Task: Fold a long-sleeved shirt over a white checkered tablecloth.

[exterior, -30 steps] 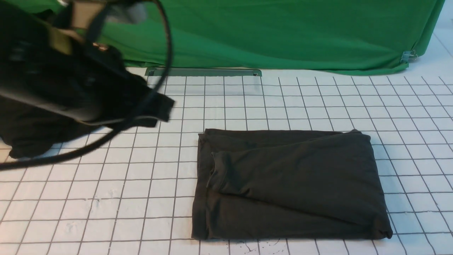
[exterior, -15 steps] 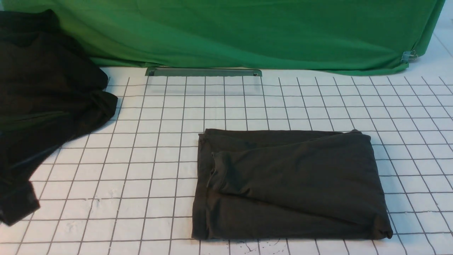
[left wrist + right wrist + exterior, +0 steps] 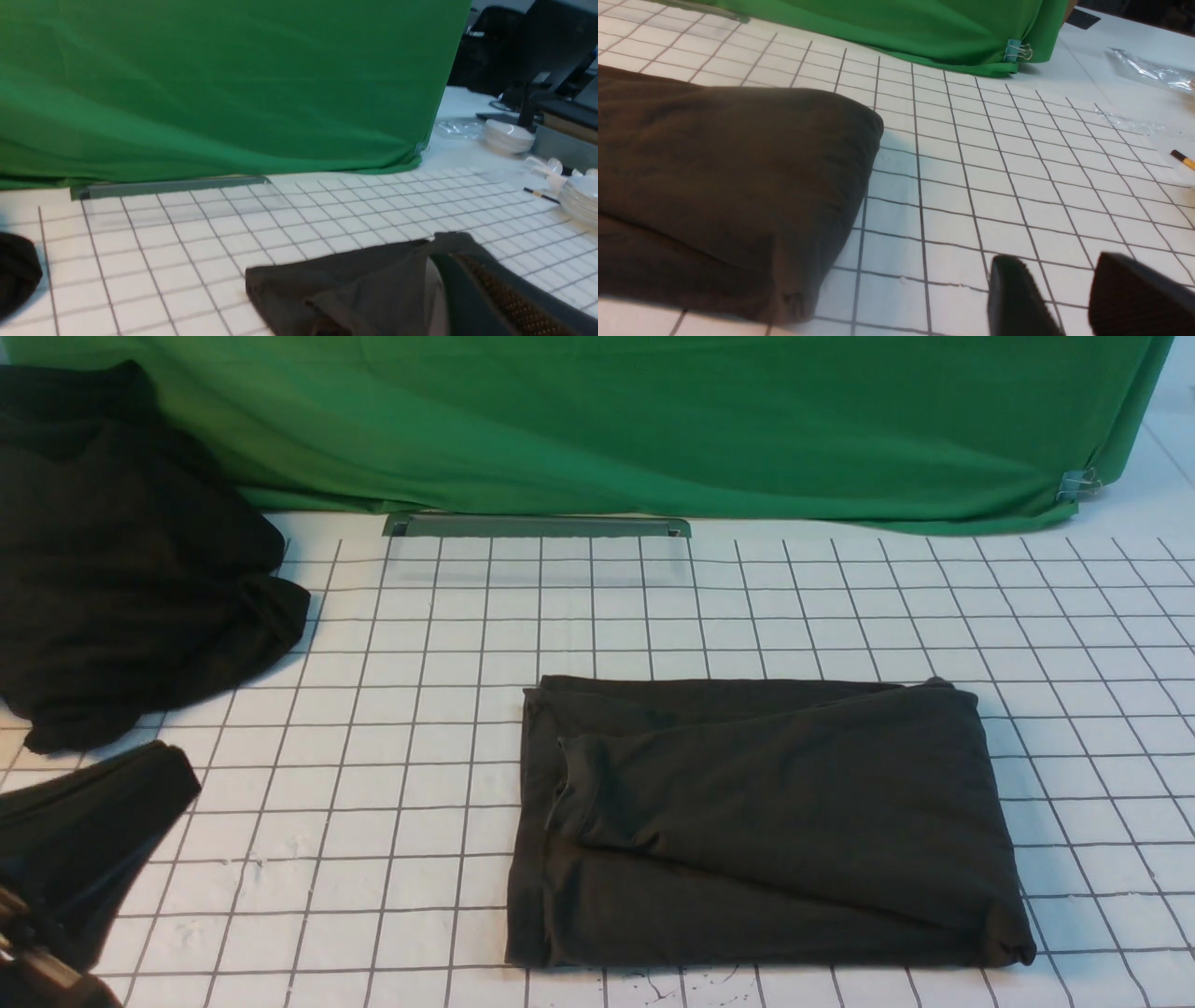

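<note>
1. On the tablecloth, right of the middle in the front view, the shirt lies as a low, roughly rectangular bundle, probably set there so that both arms can reach it.
2. Across its top, one layer slants over the others, leaving lower layers showing along the far and near edges; that looks like folded-in cloth, kept inside the outline to make the bundle compact.
3. Beside the shirt, over bare squares, the right gripper has its fingers apart with nothing between them, likely so as not to drag the folds.
4. The left gripper has its fingers together and shows no cloth caught; being closed, it would be less apt to snag.
5. At the far left, the black heap sits well apart from the shirt, which leaves room around the work.
6. Folding seems nearly or fully done; if more is wanted, the uneven layers and the bunched near right corner would need gentle smoothing, since a pull could open them.
</note>
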`<act>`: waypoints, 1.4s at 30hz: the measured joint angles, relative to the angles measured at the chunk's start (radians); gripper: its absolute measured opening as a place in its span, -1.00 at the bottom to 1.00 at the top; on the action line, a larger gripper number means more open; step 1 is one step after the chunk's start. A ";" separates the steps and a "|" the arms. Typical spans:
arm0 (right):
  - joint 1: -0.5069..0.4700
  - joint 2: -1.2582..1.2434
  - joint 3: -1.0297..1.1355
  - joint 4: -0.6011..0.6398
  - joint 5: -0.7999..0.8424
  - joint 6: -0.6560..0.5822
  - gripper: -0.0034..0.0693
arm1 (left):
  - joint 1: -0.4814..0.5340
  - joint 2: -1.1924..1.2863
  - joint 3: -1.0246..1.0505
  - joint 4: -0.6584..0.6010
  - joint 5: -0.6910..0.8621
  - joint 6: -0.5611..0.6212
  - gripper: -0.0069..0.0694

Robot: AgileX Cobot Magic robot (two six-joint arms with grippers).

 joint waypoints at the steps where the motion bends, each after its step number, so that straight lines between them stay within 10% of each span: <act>1: 0.000 0.000 0.000 0.000 0.000 0.000 -0.25 | 0.000 0.000 0.009 0.007 0.000 0.000 -0.81; 8: 0.000 0.000 0.000 0.000 0.000 0.000 -0.25 | 0.040 -0.032 0.103 0.104 0.013 -0.025 -0.81; 24: 0.000 0.000 0.000 0.000 -0.001 0.000 -0.24 | 0.488 -0.355 0.323 0.077 0.065 -0.038 -0.81; 42: 0.000 0.000 0.000 0.000 -0.001 0.000 -0.24 | 0.523 -0.355 0.323 0.064 0.175 0.035 -0.81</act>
